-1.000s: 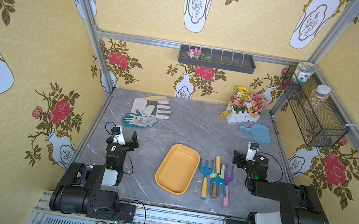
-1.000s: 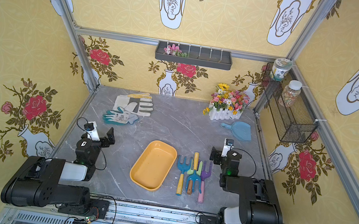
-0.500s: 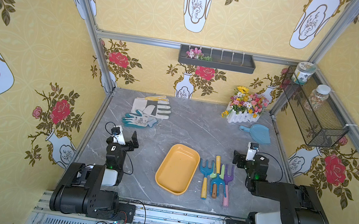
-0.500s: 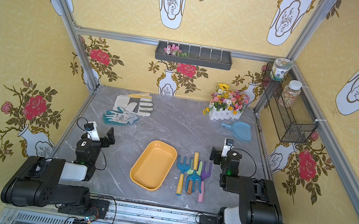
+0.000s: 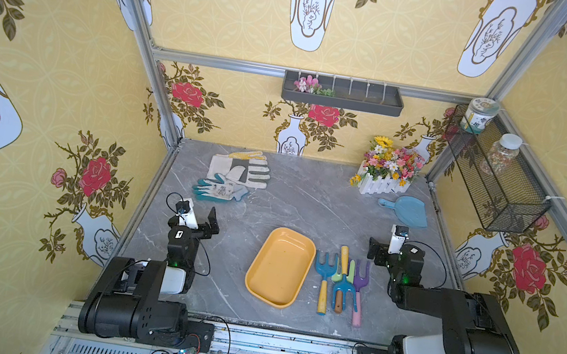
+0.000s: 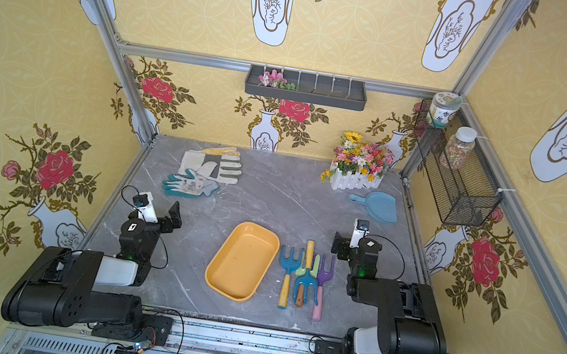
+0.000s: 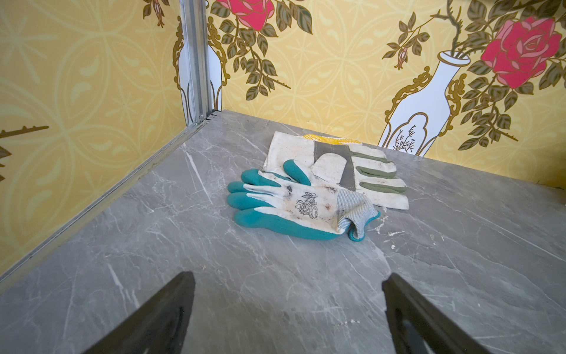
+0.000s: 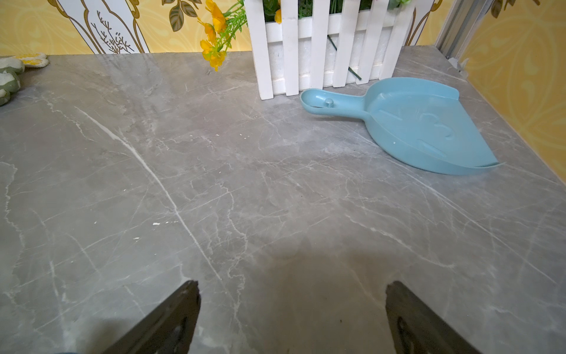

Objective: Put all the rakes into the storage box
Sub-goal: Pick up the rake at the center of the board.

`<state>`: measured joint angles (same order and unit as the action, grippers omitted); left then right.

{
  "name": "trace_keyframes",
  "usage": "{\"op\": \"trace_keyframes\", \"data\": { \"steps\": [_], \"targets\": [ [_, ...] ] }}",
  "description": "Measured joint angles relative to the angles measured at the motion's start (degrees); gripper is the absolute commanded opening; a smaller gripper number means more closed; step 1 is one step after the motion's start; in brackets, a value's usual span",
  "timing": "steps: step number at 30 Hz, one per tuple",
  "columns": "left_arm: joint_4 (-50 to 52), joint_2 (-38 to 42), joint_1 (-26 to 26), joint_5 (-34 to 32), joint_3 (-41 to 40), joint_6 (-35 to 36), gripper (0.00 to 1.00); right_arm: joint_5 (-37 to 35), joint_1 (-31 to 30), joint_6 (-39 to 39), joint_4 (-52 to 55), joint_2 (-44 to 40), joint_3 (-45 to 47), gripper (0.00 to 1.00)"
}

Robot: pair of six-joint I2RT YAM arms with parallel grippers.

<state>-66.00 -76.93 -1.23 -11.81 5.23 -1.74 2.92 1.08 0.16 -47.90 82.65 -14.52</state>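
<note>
The storage box [image 5: 280,266] [image 6: 242,260], a shallow yellow-orange tray, lies empty near the table's front middle in both top views. Just right of it several small garden tools lie side by side: a blue pronged one with a yellow handle [image 5: 323,278] [image 6: 286,271], a teal one with a brown handle [image 5: 341,291], a purple pronged one with a pink handle [image 5: 358,290]. Which of them is the rake I cannot tell. My left gripper [image 5: 202,227] [image 7: 288,306] hovers open at the left, empty. My right gripper [image 5: 383,253] [image 8: 291,312] hovers open right of the tools, empty.
Two gloves [image 5: 231,177] [image 7: 306,196] lie at the back left. A white fence planter with flowers [image 5: 385,169] [image 8: 321,46] and a blue dustpan [image 5: 405,210] [image 8: 422,125] sit at the back right. A wire basket [image 5: 497,181] and a grey tray [image 5: 341,93] hang on the walls.
</note>
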Motion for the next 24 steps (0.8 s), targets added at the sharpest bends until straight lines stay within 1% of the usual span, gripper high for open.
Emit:
{"op": "trace_keyframes", "data": {
  "steps": [6, 8, 11, 13, 15, 18, 20, 22, 24],
  "targets": [
    [0.0, 0.0, -0.09, 0.0, 0.0, 0.02, 1.0, -0.17, -0.17, 0.0, 0.04, -0.17, 0.0, 0.97],
    [0.0, 0.22, 0.04, -0.48, -0.04, 0.02, 1.0, -2.03, -1.4, 0.0, 2.49, -1.66, -0.94, 0.97],
    [0.59, 3.37, 1.38, -5.03, -0.2, -0.31, 1.0, -6.08, -2.1, 1.29, 9.73, -5.62, -5.6, 0.97],
    [2.16, 7.91, 2.05, -8.37, -0.28, -0.96, 1.0, -9.66, -2.1, 4.59, 17.2, -7.82, -10.45, 0.97],
    [5.05, 12.09, 3.26, -12.0, 0.63, -1.51, 1.0, -13.6, -3.43, 7.32, 22.32, -8.98, -13.42, 0.97],
    [12.09, 14.62, 5.51, -14.1, 6.14, -1.95, 1.0, -18.23, -9.57, 8.72, 30.16, -9.09, -15.43, 0.97],
    [18.73, 14.69, 6.01, -13.6, 12.26, -4.7, 1.0, -22.64, -13.53, 9.73, 36.85, -7.74, -18.75, 0.97],
    [23.87, 13.57, 5.9, -9.88, 17.64, -5.84, 1.0, -26.16, -15.69, 11.93, 42.71, -5.81, -23.54, 0.97],
    [29.42, 11.37, 6.14, -4.39, 23.02, -6.67, 1.0, -29.44, -18.23, 14.75, 47.65, -4.83, -27.45, 0.97]
  ]
}}
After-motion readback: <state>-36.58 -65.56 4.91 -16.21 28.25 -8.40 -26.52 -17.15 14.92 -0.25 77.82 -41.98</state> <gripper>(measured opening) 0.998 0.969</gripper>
